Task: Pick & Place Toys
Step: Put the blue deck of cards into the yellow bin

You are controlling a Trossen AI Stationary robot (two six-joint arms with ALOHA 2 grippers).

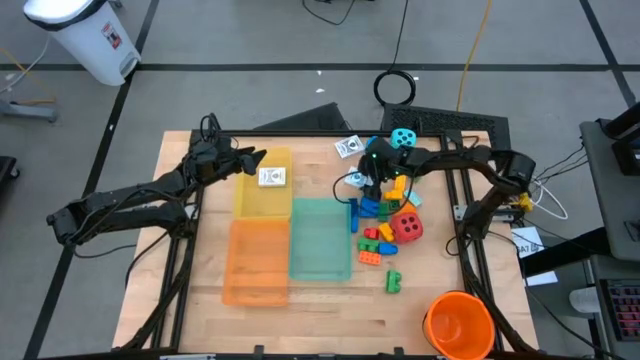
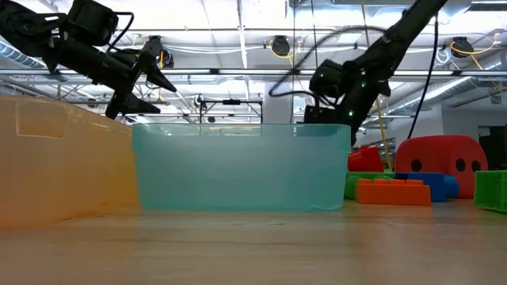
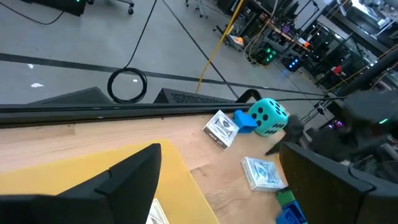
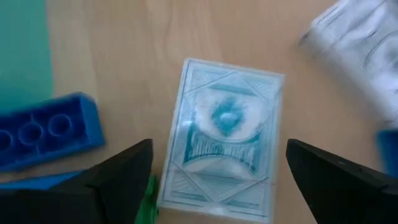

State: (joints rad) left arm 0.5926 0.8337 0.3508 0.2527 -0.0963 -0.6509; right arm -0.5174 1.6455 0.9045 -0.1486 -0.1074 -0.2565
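Right pincer (image 4: 214, 171): fingers apart, poised directly above a white picture card (image 4: 224, 137) lying flat on the counter (image 1: 330, 310); one finger on each side of the card, nothing clamped. In the high view the pincer (image 1: 362, 183) sits beside the far end of the teal tray (image 1: 320, 240).
Card print: teal ornamental pattern with a central emblem; no writing can be read.
Left pincer (image 1: 258, 157): fingers apart, empty, held over the far end of the yellow tray (image 1: 262, 195).
Second card (image 1: 272, 177): lies inside the yellow tray, just beside the left pincer.
Third card (image 1: 349, 147): on the counter near its far edge, close to the teal die (image 1: 403, 137); its print is too small to read.
Blue brick (image 4: 46, 130): just beside the card under the right pincer, on the teal-tray side.
Brick pile (image 1: 378, 225): blue, orange, yellow, red and green bricks between the teal tray and the red die (image 1: 407, 227).
Green brick (image 1: 393, 282): alone on the counter, nearer the orange bucket (image 1: 459, 325).
Orange tray (image 1: 256, 262): touching the yellow tray and the teal tray.
Labels: none legible on trays or bucket.
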